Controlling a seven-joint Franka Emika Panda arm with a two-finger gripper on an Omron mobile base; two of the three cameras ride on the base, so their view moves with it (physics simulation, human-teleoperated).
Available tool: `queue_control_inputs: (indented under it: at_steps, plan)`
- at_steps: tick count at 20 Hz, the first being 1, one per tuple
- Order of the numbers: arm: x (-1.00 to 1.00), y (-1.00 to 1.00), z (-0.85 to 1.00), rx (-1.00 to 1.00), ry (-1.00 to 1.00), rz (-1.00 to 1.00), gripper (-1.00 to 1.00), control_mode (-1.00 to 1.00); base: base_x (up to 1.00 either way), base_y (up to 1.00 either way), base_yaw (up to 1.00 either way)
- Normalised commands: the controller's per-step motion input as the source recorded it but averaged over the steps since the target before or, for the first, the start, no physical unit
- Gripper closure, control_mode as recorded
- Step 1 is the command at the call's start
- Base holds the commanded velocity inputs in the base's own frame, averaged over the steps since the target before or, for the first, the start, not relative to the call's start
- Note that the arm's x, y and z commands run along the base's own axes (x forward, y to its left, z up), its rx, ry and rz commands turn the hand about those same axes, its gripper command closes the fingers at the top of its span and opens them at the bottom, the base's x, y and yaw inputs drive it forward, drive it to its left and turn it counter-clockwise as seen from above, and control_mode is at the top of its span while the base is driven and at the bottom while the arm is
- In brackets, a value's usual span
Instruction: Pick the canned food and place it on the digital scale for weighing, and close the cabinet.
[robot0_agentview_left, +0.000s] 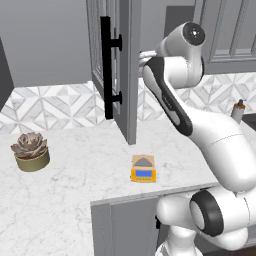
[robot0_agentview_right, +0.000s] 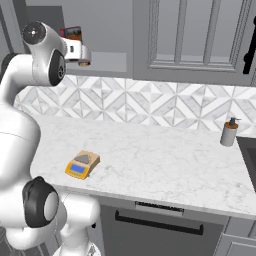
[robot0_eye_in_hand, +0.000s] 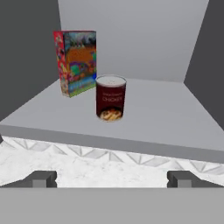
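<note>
The canned food (robot0_eye_in_hand: 110, 97), a dark red can with a silver top, stands upright on the shelf (robot0_eye_in_hand: 175, 118) of the open cabinet. My gripper (robot0_eye_in_hand: 111, 179) is open in front of the shelf edge, level with the can and a short way back from it, with nothing between its fingers. The cabinet door (robot0_agentview_left: 125, 60) with its long black bar handle (robot0_agentview_left: 106, 75) stands swung out over the counter and hides my hand in the left base view. Below, the yellow-orange digital scale (robot0_agentview_left: 143, 169) (robot0_agentview_right: 82, 164) lies on the marble counter with its plate bare.
A colourful box (robot0_eye_in_hand: 75, 62) stands on the shelf just left of and behind the can. On the counter sit a potted succulent (robot0_agentview_left: 31, 151) at the left and a grey bottle (robot0_agentview_right: 229, 132) at the right, beside a sink edge.
</note>
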Motion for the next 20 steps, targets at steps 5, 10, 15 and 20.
queue_control_inputs:
  at_steps: [5, 10, 15, 20]
  plan:
    - [0.27, 0.00, 0.00, 0.00, 0.00, 0.00, -1.00, -1.00, 0.00, 0.00, 0.00]
    - [0.20, 0.03, 0.00, 0.00, 0.00, 0.00, -1.00, -1.00, 0.00, 0.00, 0.00]
    - [0.23, 0.09, 0.00, 0.00, 0.01, 0.00, -1.00, -1.00, 0.00, 0.00, 0.00]
    - [0.33, 0.06, 0.07, 0.00, 0.00, 0.00, -1.00, -1.00, 0.00, 0.00, 0.00]
